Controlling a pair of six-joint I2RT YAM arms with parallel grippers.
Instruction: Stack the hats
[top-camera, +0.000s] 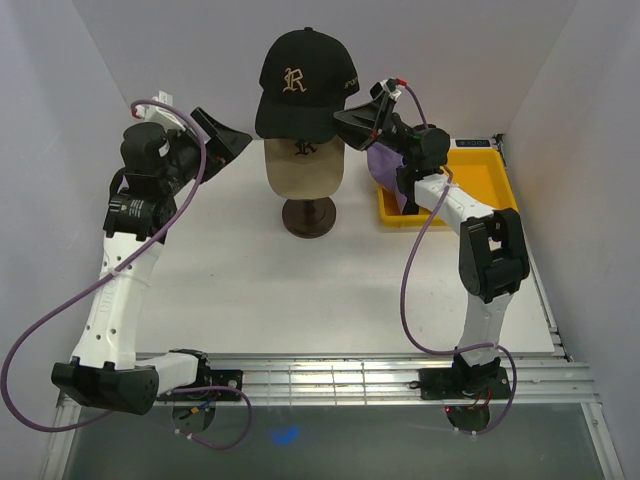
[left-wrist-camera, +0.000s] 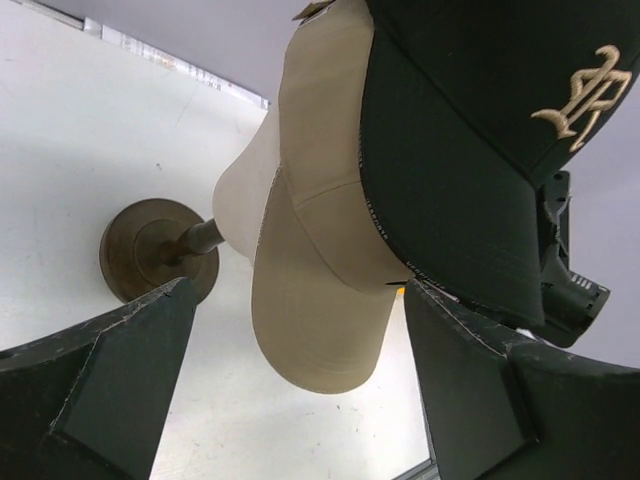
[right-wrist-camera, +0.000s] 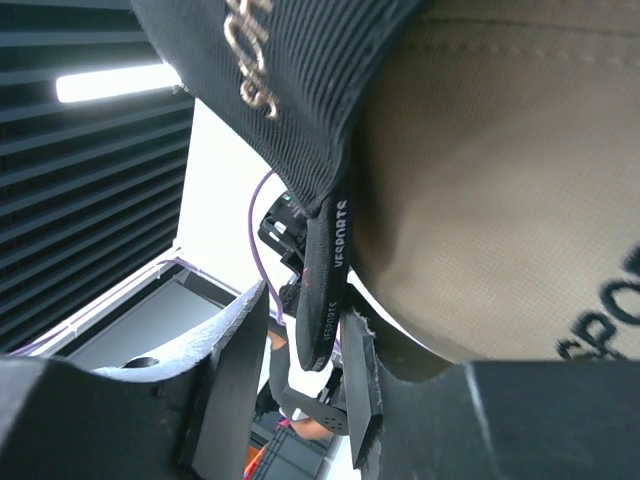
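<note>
Now on the stand: a black fabric baseball cap with a gold R (top-camera: 303, 85) sits over a beige fabric cap (top-camera: 305, 168). Both are on a beige mannequin head whose dark round stand (top-camera: 308, 215) is at upper centre of the overhead view, on the white tabletop (top-camera: 300, 290).
Right end effector (top-camera: 352, 122): at the black cap's rear edge, just right of the crown. Its fingers stand apart, and the cap's black adjusting strap (right-wrist-camera: 325, 300) hangs between them, not visibly pinched.
Left end effector (top-camera: 225, 138): spread wide and holding nothing, at upper left, facing the two brims from the side.
Other hat: a lavender fabric cap (top-camera: 385, 165) lies at the near end of the yellow plastic bin (top-camera: 480, 175) at upper right, partly hidden by the right arm.
Fit: the black cap looks perched high rather than seated down, though this is hard to judge.
Snag risk: if the arm backs away with the strap between the fingers, it could catch and twist or drag the black cap off.
Tip risk: the head stands on a slim post, so a sideways tug could topple the whole stack.
Brush risk: reaching down for the lavender cap, the right arm could knock the brims.
</note>
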